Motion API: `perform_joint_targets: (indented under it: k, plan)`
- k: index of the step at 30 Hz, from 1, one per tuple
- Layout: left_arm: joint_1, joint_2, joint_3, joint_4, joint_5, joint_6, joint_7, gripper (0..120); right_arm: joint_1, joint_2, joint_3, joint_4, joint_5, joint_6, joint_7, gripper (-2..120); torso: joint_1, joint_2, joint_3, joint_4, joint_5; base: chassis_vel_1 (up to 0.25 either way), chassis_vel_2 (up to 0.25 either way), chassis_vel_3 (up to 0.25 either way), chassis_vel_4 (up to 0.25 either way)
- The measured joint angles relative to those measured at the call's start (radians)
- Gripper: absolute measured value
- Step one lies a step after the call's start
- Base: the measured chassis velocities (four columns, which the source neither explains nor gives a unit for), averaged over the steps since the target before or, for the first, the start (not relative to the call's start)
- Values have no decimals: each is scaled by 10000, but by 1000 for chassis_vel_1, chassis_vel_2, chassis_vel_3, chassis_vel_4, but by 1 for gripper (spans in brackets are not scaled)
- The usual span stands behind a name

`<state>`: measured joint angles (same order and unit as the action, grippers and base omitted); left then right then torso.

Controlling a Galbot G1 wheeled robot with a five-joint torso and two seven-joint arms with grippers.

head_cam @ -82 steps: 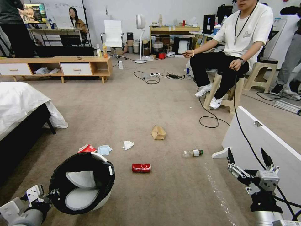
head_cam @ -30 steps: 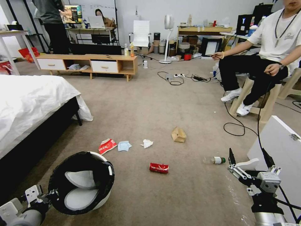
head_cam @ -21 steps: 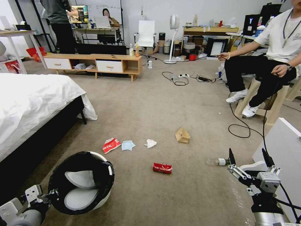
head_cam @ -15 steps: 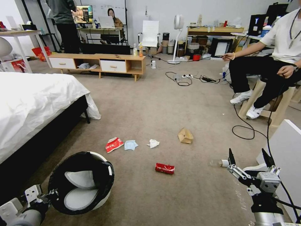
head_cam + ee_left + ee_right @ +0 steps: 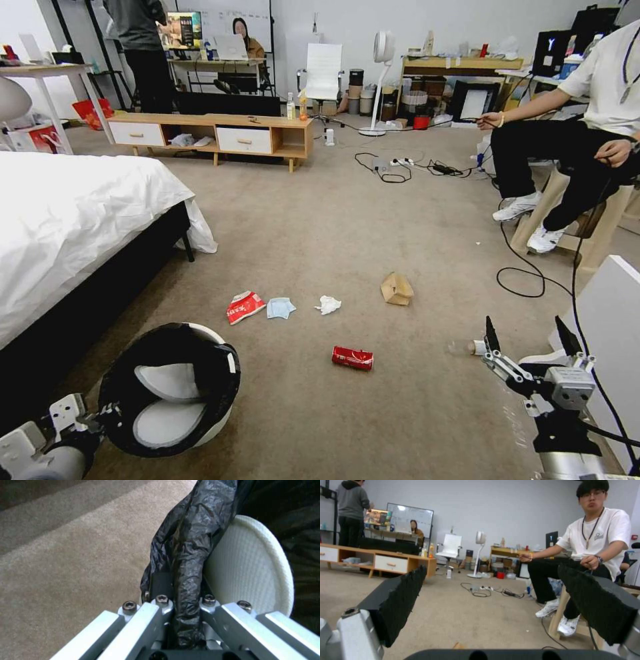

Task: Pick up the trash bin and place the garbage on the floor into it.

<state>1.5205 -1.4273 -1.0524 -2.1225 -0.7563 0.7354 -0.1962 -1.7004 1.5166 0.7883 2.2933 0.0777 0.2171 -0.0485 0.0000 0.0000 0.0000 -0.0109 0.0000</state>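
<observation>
Down at the near left, the left gripper has its fingers clamped on the bag-covered rim of the trash bin, which it holds off the floor with the mouth tilted toward the camera. From the left wrist, the black liner is pinched between the fingers, hiding the rim itself; one white inner flap shows beside it.

At the near right, the right gripper hovers above the carpet with its fingers spread wide and nothing between them. Its left finger partly covers the clear bottle, so the cap colour cannot be made out.

Farther out on the floor lie the red soda can, on its side, then a loose row: the red-white snack wrapper, the light blue face mask, the white tissue wad and the brown paper bag. A bed fills the left, cut off by the edge.
</observation>
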Motion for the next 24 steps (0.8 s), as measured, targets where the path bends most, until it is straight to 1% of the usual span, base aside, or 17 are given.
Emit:
perform_joint_targets:
  k: [15,18,21,24]
  plan:
    - [-15,5,-68,36,5,0,10,2,7,1,62,-75,152,157,-307,100,-1,0,-1,0,0,0,0,0,0]
    - [-12,-1,-66,40,28,0,12,2,8,-4,67,-75,173,160,-309,100,-1,0,-1,0,1,-69,73,51,-59]
    - [-6,-6,-63,40,38,0,26,2,3,-6,68,-75,176,167,-310,100,-1,0,0,0,0,-98,125,143,-137]
    - [-2,-15,-61,40,44,-1,31,2,2,-6,66,-81,175,185,-311,100,-1,1,0,0,0,-190,179,178,-158]
